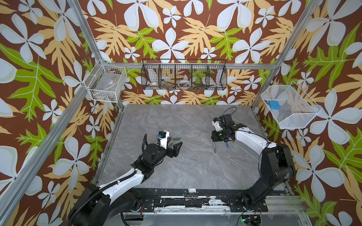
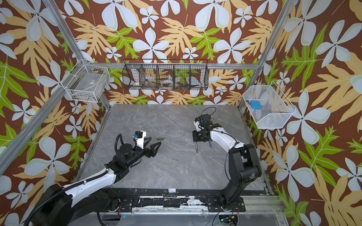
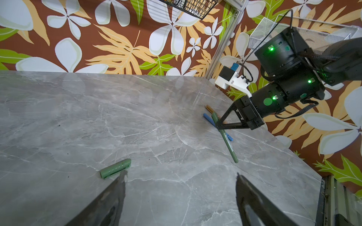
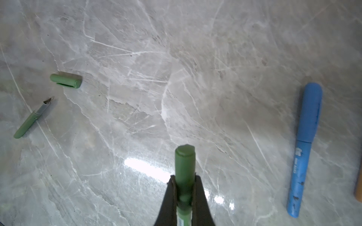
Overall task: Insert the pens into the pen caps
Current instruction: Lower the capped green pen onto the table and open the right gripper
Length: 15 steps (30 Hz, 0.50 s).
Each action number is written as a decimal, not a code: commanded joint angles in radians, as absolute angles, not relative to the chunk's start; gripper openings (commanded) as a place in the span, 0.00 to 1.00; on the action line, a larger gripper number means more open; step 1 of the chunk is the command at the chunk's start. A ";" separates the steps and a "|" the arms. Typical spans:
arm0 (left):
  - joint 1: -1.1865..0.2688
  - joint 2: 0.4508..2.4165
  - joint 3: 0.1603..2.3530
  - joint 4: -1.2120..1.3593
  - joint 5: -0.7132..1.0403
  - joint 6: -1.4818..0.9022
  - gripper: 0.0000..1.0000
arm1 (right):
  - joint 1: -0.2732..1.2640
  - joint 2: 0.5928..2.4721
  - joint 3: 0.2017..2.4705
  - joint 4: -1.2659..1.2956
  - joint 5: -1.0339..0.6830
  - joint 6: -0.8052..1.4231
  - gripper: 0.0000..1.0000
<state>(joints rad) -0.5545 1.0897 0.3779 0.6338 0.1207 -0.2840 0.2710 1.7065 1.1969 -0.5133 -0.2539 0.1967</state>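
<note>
- Pens and caps lie spread over a grey marble-patterned table (image 1: 186, 121); the items below run from left to right in both top views.
- The left gripper (image 3: 180, 176) hovers well above the left half of the table. Its two dark fingers are spread wide with nothing between them.
- A loose green cap (image 1: 176, 139) lies flat on the table just beside the tip of one left finger (image 3: 117, 185), outside the gap. It shows in both top views and both wrist views.
- An uncapped green pen (image 4: 32, 119) lies flat near that cap but not touching it, its dark nib bare and aimed roughly toward the cap. Only the right wrist view shows it.
- A second green pen (image 3: 227, 140) is right of centre, pinched in the right gripper (image 3: 219, 125). The jaws are clamped narrow around its upper part, and a matching green cap seems fitted on that end. The pen slants down toward the table; whether its lower end touches cannot be told.
- A blue pen (image 4: 305, 148) with its blue cap fitted lies flat on the table just beside the right gripper.
- An orange-brown pen (image 3: 209, 108) lies just beyond the blue one, mostly hidden, so its cap cannot be judged.
</note>
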 commanded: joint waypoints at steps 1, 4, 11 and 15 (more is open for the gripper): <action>-0.552 1.103 0.391 0.666 0.144 -0.286 0.88 | 0.254 1.738 1.203 -0.537 -0.239 0.179 0.00; -0.552 1.111 0.391 0.676 0.156 -0.289 0.88 | 0.244 1.782 1.232 -0.540 -0.254 0.175 0.00; -0.552 1.123 0.391 0.676 0.153 -0.284 0.89 | 0.239 1.897 1.324 -0.583 -0.190 0.152 0.00; -0.552 1.132 0.394 0.675 0.159 -0.283 0.89 | 0.223 1.946 1.375 -0.601 -0.167 0.145 0.00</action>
<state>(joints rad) -0.5545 1.1278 0.3862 0.6449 0.1482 -0.2871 0.2295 1.9308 1.3548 -0.5713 -0.2081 0.1551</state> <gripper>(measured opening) 0.890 0.064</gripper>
